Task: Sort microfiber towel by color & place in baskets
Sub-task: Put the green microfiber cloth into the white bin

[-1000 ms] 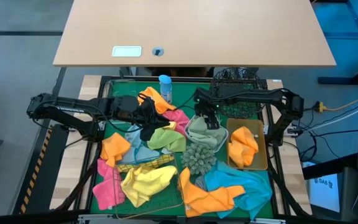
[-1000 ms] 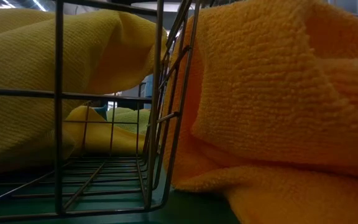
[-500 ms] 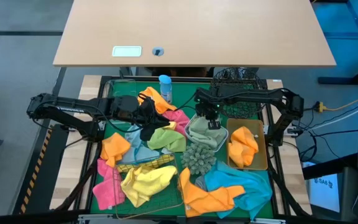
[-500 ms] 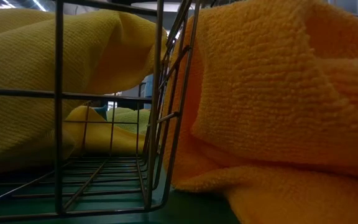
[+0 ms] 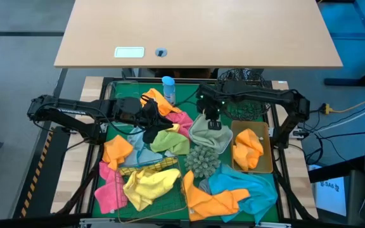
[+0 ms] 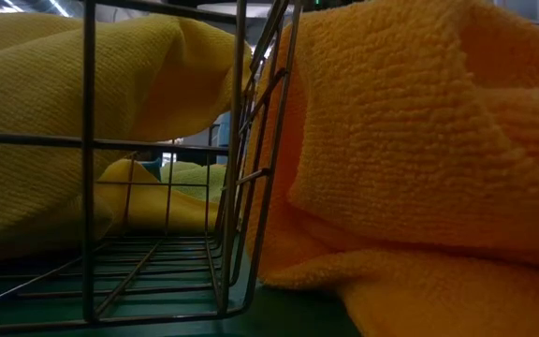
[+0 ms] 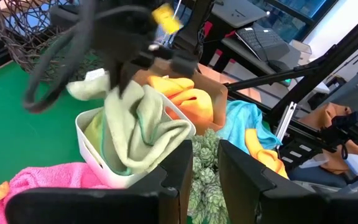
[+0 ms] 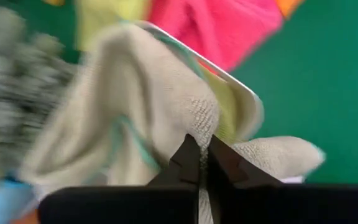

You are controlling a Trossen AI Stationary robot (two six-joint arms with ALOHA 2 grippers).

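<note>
Pale-green towel (image 5: pixel 209 134) | pinched by closed right gripper (image 5: pixel 211 121) over white tray (image 7: pixel 104 163) | left gripper (image 5: pixel 149 116) part-open, grip unclear

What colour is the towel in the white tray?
Pale sage green towel in the white tray; clearest in the left wrist view.

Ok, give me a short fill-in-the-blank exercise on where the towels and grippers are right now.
1. The right gripper is shut on the pale green towel, which hangs into the ____ tray.
2. The towel lying in the tan tray is ____.
3. The spiky green ball sits between the white tray and the ____ towel near the table's front right.

Missing words: white; orange; blue
</note>
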